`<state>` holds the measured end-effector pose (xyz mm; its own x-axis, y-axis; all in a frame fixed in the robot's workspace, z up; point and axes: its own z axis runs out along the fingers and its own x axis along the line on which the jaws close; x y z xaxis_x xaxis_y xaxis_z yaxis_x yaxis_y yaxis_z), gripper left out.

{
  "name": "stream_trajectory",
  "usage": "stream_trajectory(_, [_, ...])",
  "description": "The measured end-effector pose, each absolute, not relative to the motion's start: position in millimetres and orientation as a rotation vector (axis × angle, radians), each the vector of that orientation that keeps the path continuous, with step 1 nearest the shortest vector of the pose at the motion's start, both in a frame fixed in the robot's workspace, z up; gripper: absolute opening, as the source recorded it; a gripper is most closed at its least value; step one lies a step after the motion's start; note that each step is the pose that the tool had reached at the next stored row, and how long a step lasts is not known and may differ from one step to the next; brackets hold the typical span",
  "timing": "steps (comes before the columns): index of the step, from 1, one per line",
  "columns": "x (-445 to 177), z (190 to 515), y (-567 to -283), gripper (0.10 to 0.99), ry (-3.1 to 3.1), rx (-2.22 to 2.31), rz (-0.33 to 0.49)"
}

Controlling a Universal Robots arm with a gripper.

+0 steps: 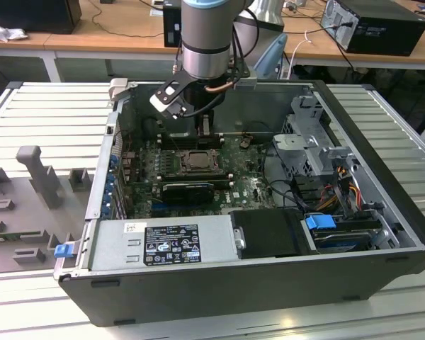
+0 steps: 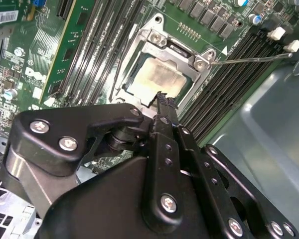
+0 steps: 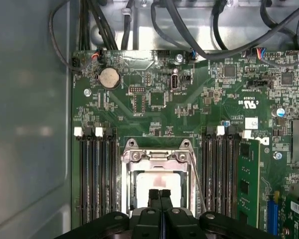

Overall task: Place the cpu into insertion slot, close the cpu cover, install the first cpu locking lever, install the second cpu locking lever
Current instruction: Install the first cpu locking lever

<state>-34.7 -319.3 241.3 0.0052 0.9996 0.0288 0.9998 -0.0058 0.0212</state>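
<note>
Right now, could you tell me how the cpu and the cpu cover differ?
The cpu is a solid pale square; the cpu cover is a grey metal frame with a square window. The cpu sits inside that window; the cpu cover borders it. Both lie flat on the green board.

A grey slatted worktable point(image 1: 49, 106) is spread across the foreground — behind it, a wooden bench point(image 1: 106, 32) is seen, loaded with black computer cases point(image 1: 379, 28) and evenly lit.
</note>
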Motion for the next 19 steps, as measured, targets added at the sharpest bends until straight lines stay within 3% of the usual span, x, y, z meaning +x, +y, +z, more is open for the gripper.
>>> stream_trajectory(19, [-35.8,277.4,-319.3,0.106,-2.211,-2.223,-0.055])
